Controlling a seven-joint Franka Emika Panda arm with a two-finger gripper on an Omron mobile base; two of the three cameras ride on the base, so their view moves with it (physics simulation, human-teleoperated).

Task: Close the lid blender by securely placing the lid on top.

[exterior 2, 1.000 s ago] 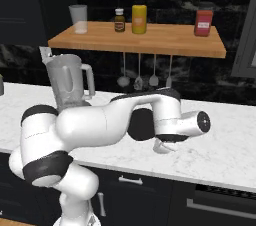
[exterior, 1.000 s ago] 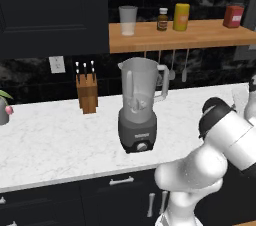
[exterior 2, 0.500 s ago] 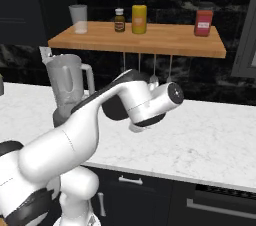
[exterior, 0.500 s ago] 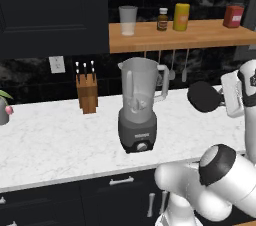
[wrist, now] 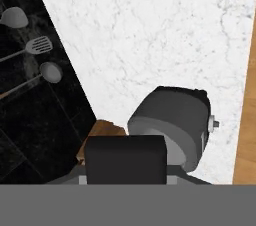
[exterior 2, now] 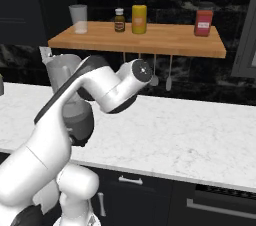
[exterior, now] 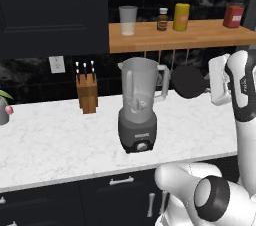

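Lid (exterior: pixel 189 81) is up in the air, just right of the blender (exterior: pixel 139 107) at handle height, edge-on toward the handle. Claw (exterior: pixel 209 86) is clamped on lid, at its right. Blender sits on the surface (exterior: pixel 60 140), mouth uncovered. Risks, my read: lid looks tilted, so unless it's levelled it could catch the rim or handle and seat crooked. Sideways bump could also shove the blender.

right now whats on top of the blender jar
Nothing sits on the blender: its mouth is open. The lid is held in the air to its right; the jar's inside looks empty.
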